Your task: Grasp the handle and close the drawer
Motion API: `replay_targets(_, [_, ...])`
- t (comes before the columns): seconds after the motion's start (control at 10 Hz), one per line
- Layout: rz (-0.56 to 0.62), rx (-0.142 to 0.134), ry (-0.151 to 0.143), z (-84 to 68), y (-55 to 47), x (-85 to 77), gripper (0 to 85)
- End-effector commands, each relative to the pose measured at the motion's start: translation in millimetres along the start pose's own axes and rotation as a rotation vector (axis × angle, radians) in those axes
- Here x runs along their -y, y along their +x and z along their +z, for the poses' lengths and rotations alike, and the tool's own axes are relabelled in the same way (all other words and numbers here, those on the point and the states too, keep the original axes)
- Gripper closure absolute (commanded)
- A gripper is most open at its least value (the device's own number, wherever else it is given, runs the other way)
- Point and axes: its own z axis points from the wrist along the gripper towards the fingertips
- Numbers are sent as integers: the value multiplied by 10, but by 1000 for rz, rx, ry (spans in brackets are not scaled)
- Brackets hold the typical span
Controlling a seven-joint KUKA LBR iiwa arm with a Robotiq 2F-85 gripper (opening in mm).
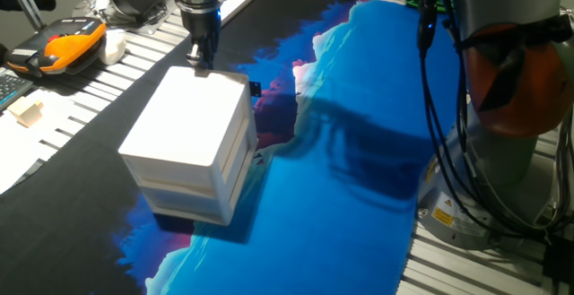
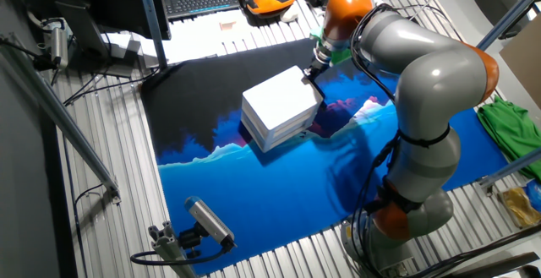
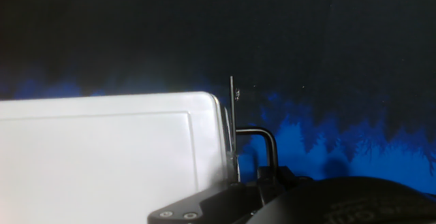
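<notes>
The drawer (image 1: pixel 235 143) sits flush in the white cabinet (image 1: pixel 184 120) at centre left of one fixed view, apparently nearly or fully shut. Its dark handle (image 3: pixel 262 146) shows lower centre in the hand view, just above the claw (image 1: pixel 199 60). I cannot tell whether the claw pinches it. Cabinet stands on the blue-black table (image 1: pixel 341 205).

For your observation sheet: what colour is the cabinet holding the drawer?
White; the cabinet shows best in one fixed view.
</notes>
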Motion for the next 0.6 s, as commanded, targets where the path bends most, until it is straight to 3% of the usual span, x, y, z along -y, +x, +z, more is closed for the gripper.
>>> replay_targets(0.0, [6, 0, 3, -1, -1, -1, 850])
replay_targets(0.1, [15, -1, 14, 1, -1, -4, 850])
replay_targets(0.5, [21, -3, 15, 2, 0, -8, 850])
